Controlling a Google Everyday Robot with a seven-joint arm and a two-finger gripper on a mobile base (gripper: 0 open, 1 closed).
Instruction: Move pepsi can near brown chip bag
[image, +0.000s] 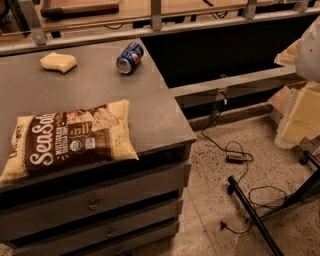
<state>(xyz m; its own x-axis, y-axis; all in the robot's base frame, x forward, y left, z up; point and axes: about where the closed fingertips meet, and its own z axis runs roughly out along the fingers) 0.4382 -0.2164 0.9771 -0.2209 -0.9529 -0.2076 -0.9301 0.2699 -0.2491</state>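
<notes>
Spotting the pepsi can (130, 57) lying sideways at the surface's (150, 110) far edge, with the brown chip bag (70, 137) sitting well apart, near-left. Seeing the tool partly, at the right edge, open.

On the drawer cabinet (150, 110), the pepsi can (130, 57) lies on its side at the back, with a sponge-like lump (58, 62) to its left. The brown chip bag (67, 140) lies flat at front left, well apart from both. A cable (235, 157) trails on the floor to the right. The gripper is partly in sight at the right edge.
</notes>
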